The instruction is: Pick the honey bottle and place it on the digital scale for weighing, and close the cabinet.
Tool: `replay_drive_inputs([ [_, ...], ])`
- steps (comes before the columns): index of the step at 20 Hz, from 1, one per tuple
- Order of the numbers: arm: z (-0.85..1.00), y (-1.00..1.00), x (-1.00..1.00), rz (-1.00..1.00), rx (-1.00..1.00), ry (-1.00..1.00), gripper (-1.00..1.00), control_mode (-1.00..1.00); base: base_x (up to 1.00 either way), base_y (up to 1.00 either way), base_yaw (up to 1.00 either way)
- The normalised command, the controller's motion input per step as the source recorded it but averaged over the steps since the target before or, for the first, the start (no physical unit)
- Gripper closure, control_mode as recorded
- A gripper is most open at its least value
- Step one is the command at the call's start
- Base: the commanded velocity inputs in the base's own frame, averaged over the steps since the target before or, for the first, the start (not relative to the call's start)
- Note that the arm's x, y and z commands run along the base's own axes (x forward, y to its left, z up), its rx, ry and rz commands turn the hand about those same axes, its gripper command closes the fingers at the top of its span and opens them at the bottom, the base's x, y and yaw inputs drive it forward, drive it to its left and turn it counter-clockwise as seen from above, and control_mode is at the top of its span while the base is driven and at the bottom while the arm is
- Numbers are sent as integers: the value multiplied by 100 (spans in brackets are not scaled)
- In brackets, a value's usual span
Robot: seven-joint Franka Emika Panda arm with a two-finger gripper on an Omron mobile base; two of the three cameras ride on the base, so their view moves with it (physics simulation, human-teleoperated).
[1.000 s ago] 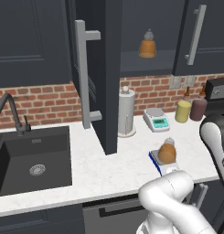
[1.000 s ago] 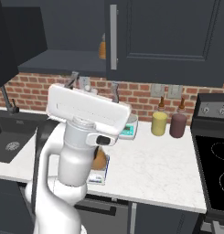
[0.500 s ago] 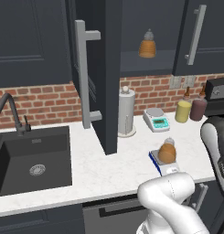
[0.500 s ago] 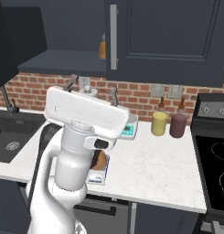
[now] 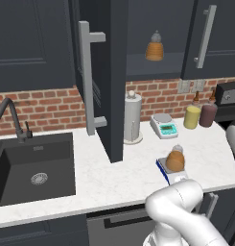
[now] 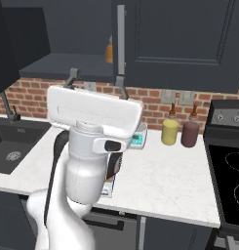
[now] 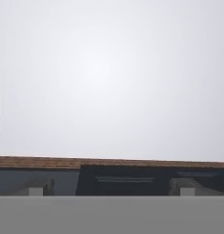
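One honey bottle (image 5: 175, 160) sits upright on the digital scale (image 5: 170, 174), near the front edge of the white counter (image 5: 128, 168) — squat amber body, whitish cap on top. The scale's blue body and white front panel show under it in the left base view; in the right base view the arm's white body covers most of both.

Cabinet (image 5: 107, 72) door stands open, swung out over the counter, its long grey bar handle (image 5: 89, 81) facing the camera. Behind it on the shelf is a ribbed orange bottle (image 5: 155, 46) with a grey pointed top.

Gripper (image 7: 108, 191): the two fingertips (image 7: 36, 188) are set wide apart at the bottom of the hand view, nothing between them — it looks out at a pale blank surface with a strip of brick and dark panels low down.

Also on the counter: paper towel roll (image 5: 132, 117), a white scale (image 5: 163, 126) with teal panel, a yellow jar (image 5: 191, 116) and a dark red jar (image 5: 207, 115) side by side. Sink (image 5: 32, 166) to the left.
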Motion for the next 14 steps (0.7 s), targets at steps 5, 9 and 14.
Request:
replay_drive_inputs([
  [5, 0, -57, 0, -12, -45, 9, -100, -100, 0, 0, 0],
  [9, 8, -83, 1, -18, -41, 19, -100, -100, 0, 0, 0],
  [14, 25, -68, 0, -31, -35, 29, -100, -100, 0, 0, 0],
])
